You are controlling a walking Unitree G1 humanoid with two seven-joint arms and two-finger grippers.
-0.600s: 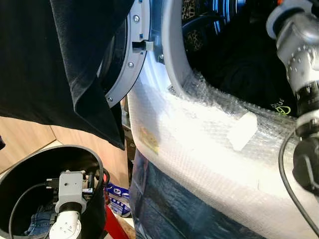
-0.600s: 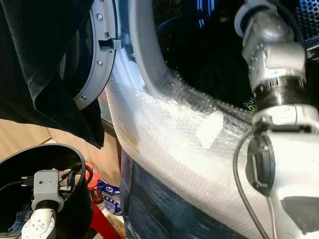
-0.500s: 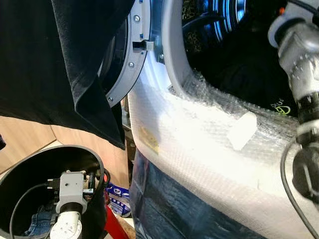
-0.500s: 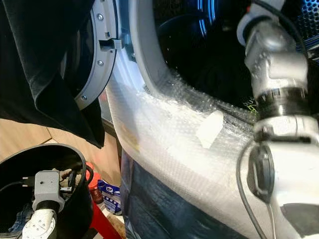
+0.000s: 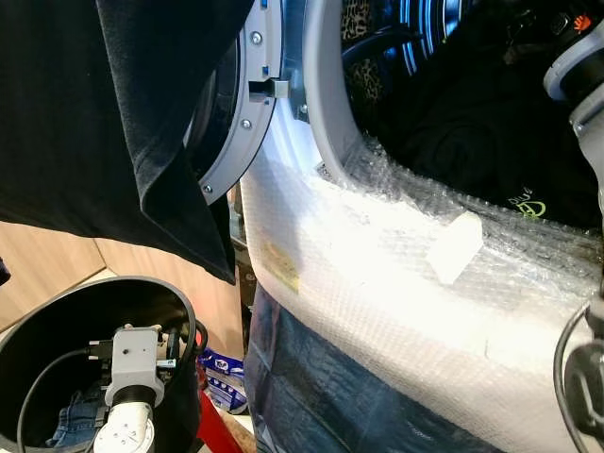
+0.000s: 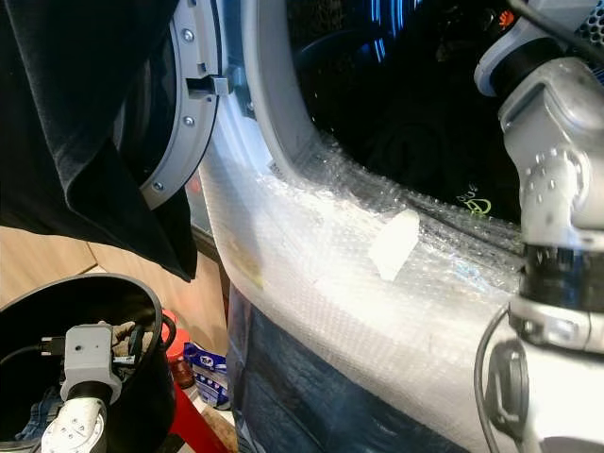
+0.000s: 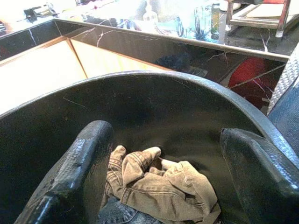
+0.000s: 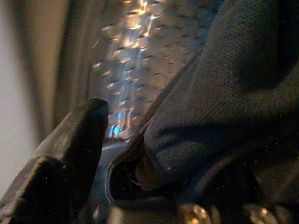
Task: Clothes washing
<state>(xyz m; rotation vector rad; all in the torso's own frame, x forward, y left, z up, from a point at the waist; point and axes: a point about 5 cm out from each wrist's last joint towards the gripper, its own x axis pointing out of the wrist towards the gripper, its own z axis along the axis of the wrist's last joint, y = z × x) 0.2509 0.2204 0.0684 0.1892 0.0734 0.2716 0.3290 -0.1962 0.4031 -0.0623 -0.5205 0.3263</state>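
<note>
The left gripper [image 7: 163, 177] is held with its two black fingers [image 7: 79, 172] spread wide apart, nothing between them, inside the mouth of the black bucket [image 5: 57, 311] that stands below and to the left of the washing machine's open port. Beneath those fingers, at the bottom of the bucket, a crumpled tan garment [image 7: 163, 182] is seen lying on a piece of blue denim [image 5: 75, 420]; neither is touched by the fingers.

The right arm [image 6: 557, 189] is reached into the drum [image 5: 444, 38] of the washing machine, whose front is wrapped in bubble wrap [image 5: 396, 255] with a strip of tape [image 5: 455, 247] stuck across it. In the right wrist view one black finger [image 8: 74, 140] is made out against the perforated drum wall, with a dark mesh-textured cloth [image 8: 219, 102] lying right beside it and over the gripper's base. Whether the cloth is pinched cannot be told, since the second finger is hidden by it. Dark clothes [image 5: 472, 142] are heaped inside the drum, spreading across its lower part just behind the port's rim; no clear long axis can be given to the heap.

A black garment [image 5: 104, 113] is draped over the open door [image 5: 236, 113], left of the port, hanging down towards the bucket.
</note>
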